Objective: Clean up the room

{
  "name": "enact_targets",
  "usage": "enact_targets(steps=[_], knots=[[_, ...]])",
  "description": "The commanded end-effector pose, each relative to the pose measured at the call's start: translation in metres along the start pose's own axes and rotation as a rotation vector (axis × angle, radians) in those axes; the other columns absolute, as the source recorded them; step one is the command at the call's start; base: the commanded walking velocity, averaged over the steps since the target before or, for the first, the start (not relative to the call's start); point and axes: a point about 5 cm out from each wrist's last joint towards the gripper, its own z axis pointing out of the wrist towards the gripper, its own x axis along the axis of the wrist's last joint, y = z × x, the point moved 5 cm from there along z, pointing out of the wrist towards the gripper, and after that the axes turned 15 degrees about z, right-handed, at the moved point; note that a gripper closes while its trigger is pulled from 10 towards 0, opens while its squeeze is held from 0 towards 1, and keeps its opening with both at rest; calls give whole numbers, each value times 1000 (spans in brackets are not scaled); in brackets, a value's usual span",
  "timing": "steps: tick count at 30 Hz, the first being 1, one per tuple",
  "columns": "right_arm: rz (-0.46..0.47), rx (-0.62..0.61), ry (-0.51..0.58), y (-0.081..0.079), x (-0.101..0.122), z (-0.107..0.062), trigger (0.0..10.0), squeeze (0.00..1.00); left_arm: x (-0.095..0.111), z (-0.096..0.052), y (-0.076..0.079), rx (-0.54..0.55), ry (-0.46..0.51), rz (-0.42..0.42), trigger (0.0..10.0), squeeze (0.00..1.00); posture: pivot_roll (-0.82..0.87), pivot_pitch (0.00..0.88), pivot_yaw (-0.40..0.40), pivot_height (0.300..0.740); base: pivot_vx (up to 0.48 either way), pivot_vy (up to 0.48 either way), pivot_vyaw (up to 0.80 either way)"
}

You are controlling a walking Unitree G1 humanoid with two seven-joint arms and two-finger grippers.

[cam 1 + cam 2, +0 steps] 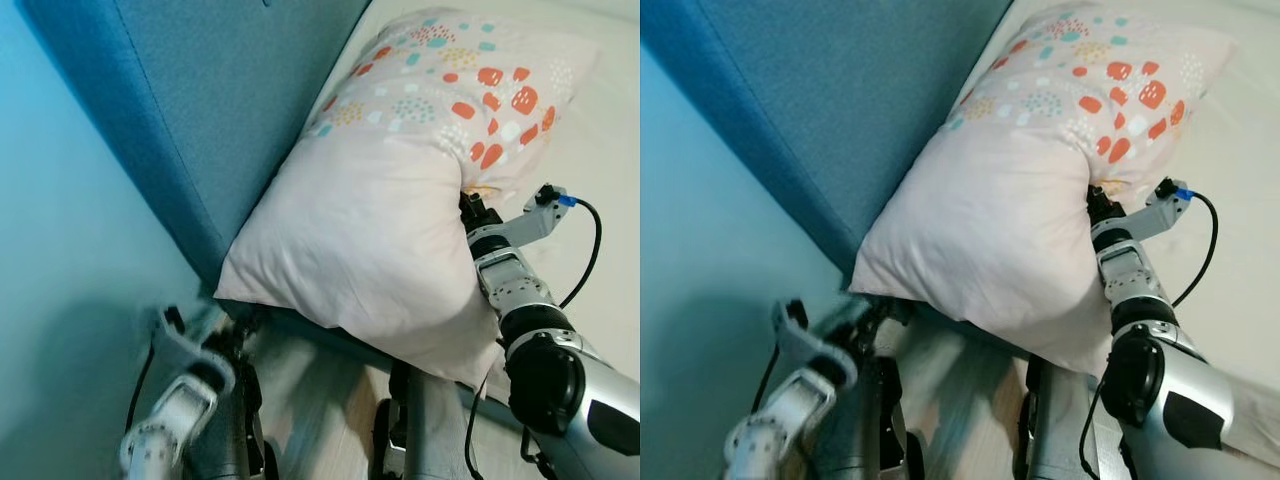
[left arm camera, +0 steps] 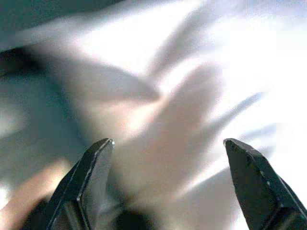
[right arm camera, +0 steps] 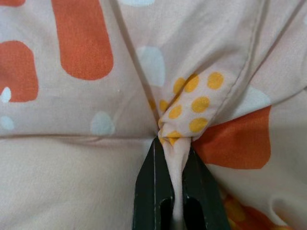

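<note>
The right gripper (image 3: 173, 143) pinches a fold of the pillow (image 1: 400, 200), mid-frame on the bed (image 1: 610, 150) against the headboard (image 1: 220, 90). The left gripper (image 2: 168, 148), lower left, gapes. That thin pinch could slip under 1 tug.

Right claw (image 3: 175, 143) pinched closed, arm extended; left claw (image 2: 168, 153) spread wide, low.

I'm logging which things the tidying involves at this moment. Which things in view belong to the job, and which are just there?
In the job:
- pillow, lying on the bed
- right gripper, shut on a fold of the pillow's cover
- left gripper, open, near the pillow's lower corner

Just there:
- bed sheet
- blue headboard
- wall
</note>
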Motion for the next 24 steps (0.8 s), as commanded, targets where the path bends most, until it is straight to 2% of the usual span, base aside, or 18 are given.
enact_targets(steps=[1,3,8,14,18,20,21,22,24], knots=[[-10,-23,-72,9,-20,-3,0,0,-64,1,32,-26,-25,-339,10000,0,180,422,18,535,0,0,0],[-5,-27,-81,13,-24,-5,0,0,-59,7,44,-76,-23,-366,10000,0,175,423,16,535,0,0,0],[-1,-30,-86,14,-27,-6,0,0,-65,13,57,-116,-49,-391,10000,0,171,426,16,535,0,0,0],[2,-16,-81,9,-26,-4,0,0,-78,17,63,-127,-81,-407,10000,0,153,427,12,535,0,0,0],[3,-10,-80,8,-25,-3,0,0,-79,20,66,-130,-79,-413,10000,0,149,427,10,535,0,0,0],[3,-2,-82,6,-25,-2,0,0,-78,25,71,-140,-73,-422,10000,0,142,428,6,535,0,0,0],[3,6,-85,4,-26,-2,0,0,-75,35,79,-161,-63,-424,10000,0,141,427,3,535,0,0,0],[3,6,-85,4,-26,-2,0,0,-75,35,79,-161,-63,-424,10000,0,141,427,3,535,0,0,0],[6,14,-94,4,-30,-2,0,0,-63,52,95,-209,-40,-418,10000,0,139,425,2,535,0,0,0]])
